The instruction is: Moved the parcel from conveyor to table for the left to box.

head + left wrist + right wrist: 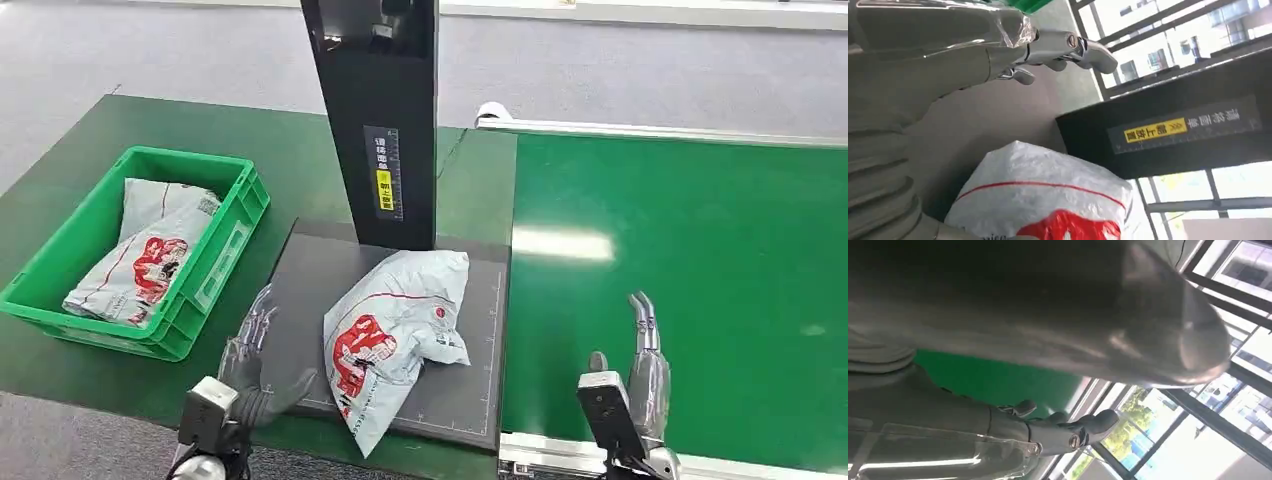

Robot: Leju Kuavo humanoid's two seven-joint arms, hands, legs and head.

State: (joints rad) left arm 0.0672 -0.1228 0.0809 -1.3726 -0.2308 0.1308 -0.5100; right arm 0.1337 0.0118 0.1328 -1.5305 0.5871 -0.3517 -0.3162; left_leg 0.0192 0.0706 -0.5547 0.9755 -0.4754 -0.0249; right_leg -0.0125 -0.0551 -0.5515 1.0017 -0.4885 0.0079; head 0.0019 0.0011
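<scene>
A grey plastic parcel [395,335] with a red print lies on the black scale plate [470,390], under the black post. My left hand [252,352] hovers just left of it over the plate's edge, fingers stretched out and holding nothing. The left wrist view shows the parcel [1043,200] close beside the fingers [1068,47], with no contact visible. My right hand [645,360] hovers over the green conveyor belt [700,270], fingers extended and empty. In the right wrist view that hand [1048,432] is open above the belt.
A green crate [215,255] at the left of the table holds another grey parcel [145,255]. The black post [385,120] with a yellow label rises behind the plate. The conveyor's metal rim [560,455] runs along the near edge.
</scene>
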